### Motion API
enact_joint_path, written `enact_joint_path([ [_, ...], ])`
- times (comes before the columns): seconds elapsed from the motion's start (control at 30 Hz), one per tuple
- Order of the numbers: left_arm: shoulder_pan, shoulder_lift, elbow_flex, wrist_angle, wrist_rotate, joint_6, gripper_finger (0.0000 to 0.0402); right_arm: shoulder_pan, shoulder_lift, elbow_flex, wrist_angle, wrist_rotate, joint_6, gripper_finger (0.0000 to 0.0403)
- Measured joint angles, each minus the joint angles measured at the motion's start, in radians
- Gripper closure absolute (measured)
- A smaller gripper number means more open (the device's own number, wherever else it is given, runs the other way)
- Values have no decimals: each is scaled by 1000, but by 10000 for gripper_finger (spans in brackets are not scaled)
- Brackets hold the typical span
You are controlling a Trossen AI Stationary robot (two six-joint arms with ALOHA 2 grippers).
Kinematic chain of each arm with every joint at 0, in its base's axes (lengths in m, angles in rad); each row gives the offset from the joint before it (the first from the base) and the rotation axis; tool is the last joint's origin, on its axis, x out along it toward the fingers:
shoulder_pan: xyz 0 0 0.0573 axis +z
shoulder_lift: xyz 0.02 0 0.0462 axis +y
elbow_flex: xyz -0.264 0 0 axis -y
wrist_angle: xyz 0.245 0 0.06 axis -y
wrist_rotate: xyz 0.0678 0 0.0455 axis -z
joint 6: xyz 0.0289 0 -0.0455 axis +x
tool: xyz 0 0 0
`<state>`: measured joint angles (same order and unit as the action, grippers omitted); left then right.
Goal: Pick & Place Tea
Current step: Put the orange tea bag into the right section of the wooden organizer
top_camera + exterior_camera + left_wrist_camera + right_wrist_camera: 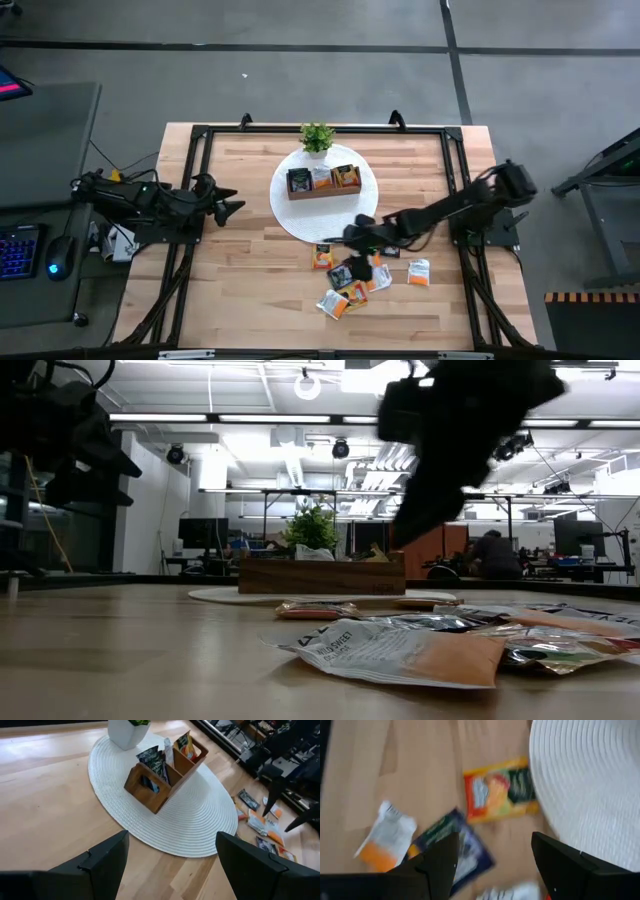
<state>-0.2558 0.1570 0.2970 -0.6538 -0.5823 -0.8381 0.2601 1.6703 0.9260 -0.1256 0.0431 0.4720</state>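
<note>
High view: right hand (352, 236) above loose tea sachets (348, 285), empty

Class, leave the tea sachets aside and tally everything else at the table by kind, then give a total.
Grippers: 2 (left gripper, right gripper)
Wooden tray: 1
Potted plant: 1
Round white mat: 1
Total: 5
</note>
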Motion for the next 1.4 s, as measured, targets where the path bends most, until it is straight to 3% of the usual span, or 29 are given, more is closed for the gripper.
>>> enact_joint_path([
  [0.23,0,0,0,-3,5,7,105,-39,175,213,-159,39,-107,158],
  [0.47,0,0,0,-2,28,29,105,-18,234,285,-212,34,-114,158],
  [0.97,0,0,0,-1,53,30,105,-18,288,289,-210,8,-107,193],
  [1.4,0,0,2,0,72,48,105,-43,294,289,-199,39,-151,194],
])
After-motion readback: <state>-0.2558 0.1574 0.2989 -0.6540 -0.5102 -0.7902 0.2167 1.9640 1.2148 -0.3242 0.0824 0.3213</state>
